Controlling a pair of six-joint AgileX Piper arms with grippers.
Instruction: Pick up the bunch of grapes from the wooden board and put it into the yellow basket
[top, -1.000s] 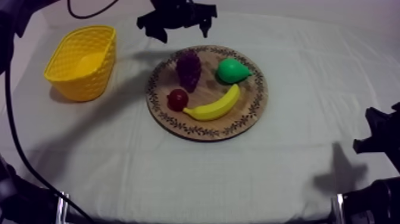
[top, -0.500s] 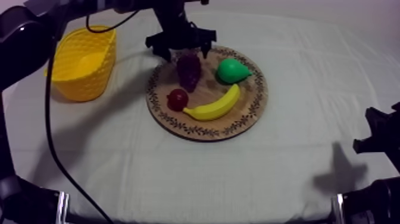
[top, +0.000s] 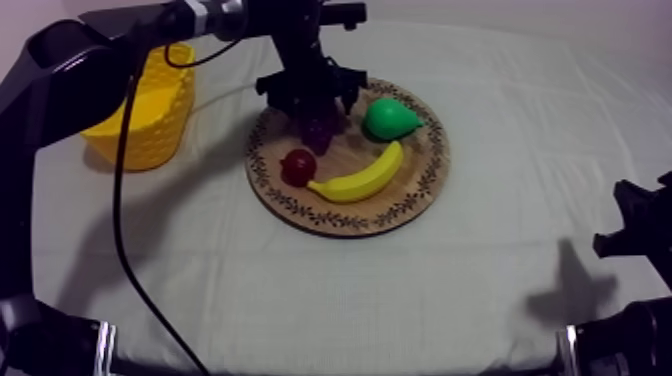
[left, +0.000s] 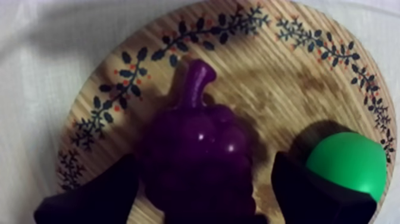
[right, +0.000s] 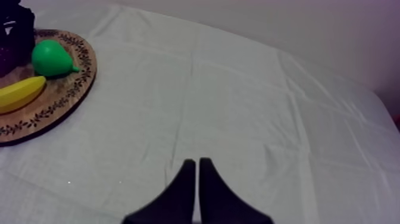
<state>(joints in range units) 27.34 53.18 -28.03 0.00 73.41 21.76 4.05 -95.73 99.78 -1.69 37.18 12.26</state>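
The purple bunch of grapes (top: 320, 126) lies on the round wooden board (top: 420, 190), at its far left part. My left gripper (top: 312, 98) has come in from the upper left and hangs right over the bunch. In the left wrist view its two black fingers (left: 95, 199) stand apart, one at each side of the grapes (left: 199, 149), so my left gripper (left: 202, 199) is open. The yellow basket (top: 150, 110) stands left of the board. My right gripper (right: 197, 170) is shut on nothing and rests low at the table's right side (top: 638, 232).
A green pear (top: 390, 118), a banana (top: 360, 178) and a small red fruit (top: 298, 166) share the board with the grapes. The pear (left: 348, 167) lies close beside one left finger. Bare cloth (top: 330, 290) spreads in front of the board and to its right.
My left gripper has come down and forward from behind the board until its fingers straddle the grapes. The fruit and my right arm have not moved.
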